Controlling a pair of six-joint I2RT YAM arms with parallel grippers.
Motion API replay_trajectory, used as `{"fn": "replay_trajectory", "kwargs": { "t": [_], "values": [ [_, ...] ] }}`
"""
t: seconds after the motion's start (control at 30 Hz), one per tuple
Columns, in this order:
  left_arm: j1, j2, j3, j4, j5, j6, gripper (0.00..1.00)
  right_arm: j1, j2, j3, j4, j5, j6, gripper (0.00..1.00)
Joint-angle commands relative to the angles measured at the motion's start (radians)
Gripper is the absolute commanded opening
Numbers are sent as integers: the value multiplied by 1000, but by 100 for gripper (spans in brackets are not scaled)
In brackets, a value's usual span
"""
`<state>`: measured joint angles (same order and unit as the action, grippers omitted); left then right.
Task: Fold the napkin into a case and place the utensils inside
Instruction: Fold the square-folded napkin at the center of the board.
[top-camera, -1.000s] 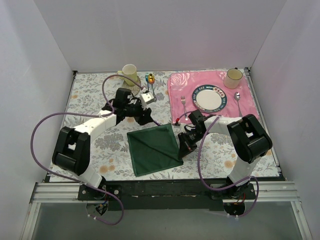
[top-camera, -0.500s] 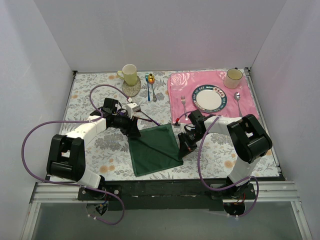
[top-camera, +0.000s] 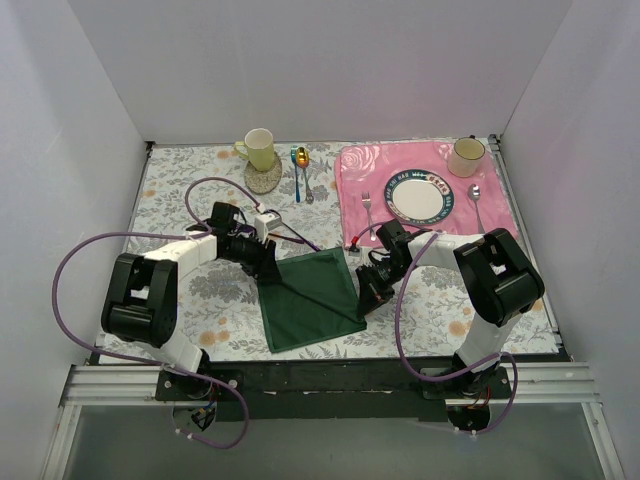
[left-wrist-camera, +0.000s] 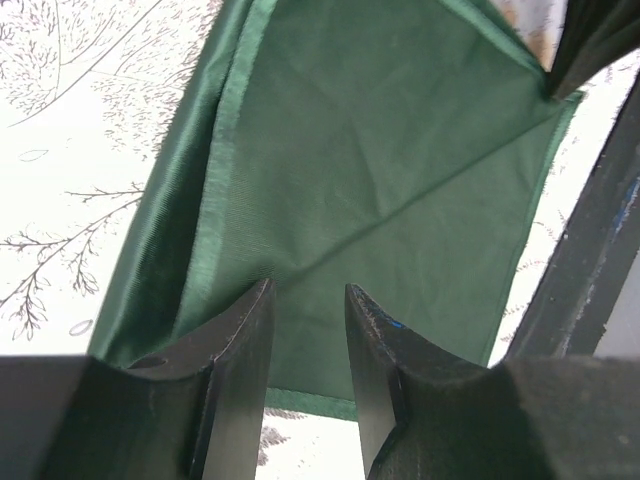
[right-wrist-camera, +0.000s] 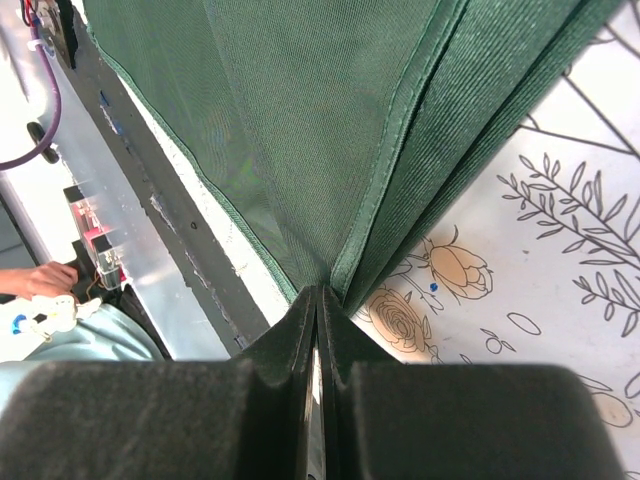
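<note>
Currently the napkin (top-camera: 310, 300) sits mid-table on the floral table (top-camera: 225, 320), slightly rotated, on the near-left side of the pink placemat (top-camera: 352, 178).

Right gripper (top-camera: 371, 292) is on the napkin's right edge. Its jaws are pressed together with a fold of cloth pinched between them, and that edge is lifted off the table in the right wrist view.

Left gripper (top-camera: 268, 264) is at the far-left corner. Jaws are narrow with a visible gap and green cloth shows in the gap; can't tell if it has any bite.

A thin purple utensil (top-camera: 300, 241) lies just beyond the napkin's far edge; spoon or fork is unclear.

Plate (top-camera: 392, 205) is on the placemat, with a silver fork (top-camera: 368, 210) to its left and a silver spoon (top-camera: 477, 200) to its right.
</note>
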<state>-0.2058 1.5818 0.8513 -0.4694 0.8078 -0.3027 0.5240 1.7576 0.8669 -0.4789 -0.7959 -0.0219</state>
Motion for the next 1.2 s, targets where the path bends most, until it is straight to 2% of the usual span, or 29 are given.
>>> {"fn": "replay_trajectory", "kwargs": {
  "t": [0.0,0.4,0.67,0.8,0.93,1.17],
  "values": [
    [5,23,40,60,-1,-6,33,2,-18,9,-13,-26,-6,8],
    [5,102,55,120,-7,-53,33,2,-32,4,-20,-42,-19,10],
    [5,149,58,121,-12,-58,33,8,-107,35,5,-120,-19,14],
    [5,158,55,120,-9,-61,33,33,-132,73,83,-144,14,16],
    [5,167,55,120,-9,-62,33,77,-83,98,176,-138,77,16],
    [5,181,61,106,-22,-59,30,168,-14,109,397,-128,256,16]
  ]
}}
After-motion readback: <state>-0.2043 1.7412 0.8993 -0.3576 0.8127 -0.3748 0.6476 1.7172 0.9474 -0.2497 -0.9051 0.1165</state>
